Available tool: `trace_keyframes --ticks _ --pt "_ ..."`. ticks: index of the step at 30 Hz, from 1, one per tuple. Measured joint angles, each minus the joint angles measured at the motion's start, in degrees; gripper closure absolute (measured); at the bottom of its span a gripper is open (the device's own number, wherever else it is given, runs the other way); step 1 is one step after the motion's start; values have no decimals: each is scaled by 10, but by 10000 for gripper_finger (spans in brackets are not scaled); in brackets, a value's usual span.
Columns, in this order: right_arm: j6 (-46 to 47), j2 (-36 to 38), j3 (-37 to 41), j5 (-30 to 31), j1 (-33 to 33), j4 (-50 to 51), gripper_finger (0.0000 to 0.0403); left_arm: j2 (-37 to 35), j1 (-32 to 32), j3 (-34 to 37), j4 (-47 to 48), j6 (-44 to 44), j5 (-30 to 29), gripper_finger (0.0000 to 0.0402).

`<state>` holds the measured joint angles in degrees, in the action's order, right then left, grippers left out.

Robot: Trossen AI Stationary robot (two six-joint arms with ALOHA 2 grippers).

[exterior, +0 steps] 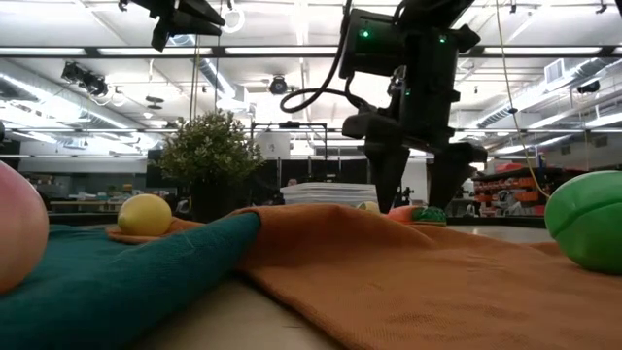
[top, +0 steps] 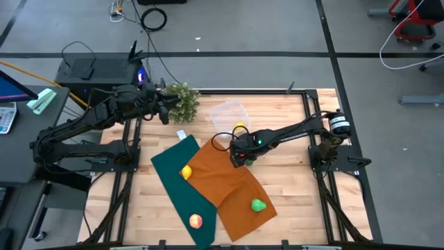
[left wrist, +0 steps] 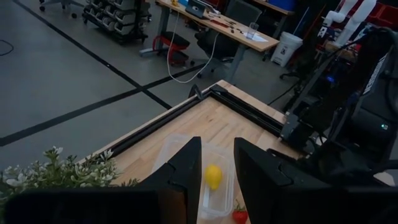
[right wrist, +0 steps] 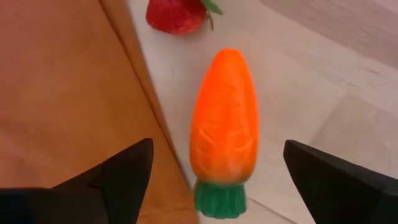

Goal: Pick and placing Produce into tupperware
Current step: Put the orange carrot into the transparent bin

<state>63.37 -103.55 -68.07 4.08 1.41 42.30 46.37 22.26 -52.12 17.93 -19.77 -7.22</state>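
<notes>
The right tool [right wrist: 214, 171] hangs low over the desk [top: 291, 173] at the edge of the orange cloth [top: 229, 184], its fingers spread wide on either side of a toy carrot [right wrist: 224, 127] that lies on the bare wood, untouched. A strawberry [right wrist: 177, 14] lies just beyond the carrot's tip. The tupperware [top: 229, 114] sits near the potted plant [top: 182, 101], with a yellow piece [left wrist: 213, 176] inside it. The left tool [left wrist: 217, 180] hovers raised by the plant, fingers narrowly parted and empty. A lemon [top: 186, 172], a peach-coloured fruit [top: 196, 221] and a green piece [top: 258, 205] rest on the cloths.
</notes>
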Motion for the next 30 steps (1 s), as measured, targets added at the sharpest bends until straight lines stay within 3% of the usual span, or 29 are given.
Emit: trace_keyframes --ticks 16,30 --pt "-15 -17 1 -17 -14 -21 103 0 0 0 0 0 0 298" --pt "-16 -17 1 -20 -14 -21 211 0 1 0 0 0 0 298"
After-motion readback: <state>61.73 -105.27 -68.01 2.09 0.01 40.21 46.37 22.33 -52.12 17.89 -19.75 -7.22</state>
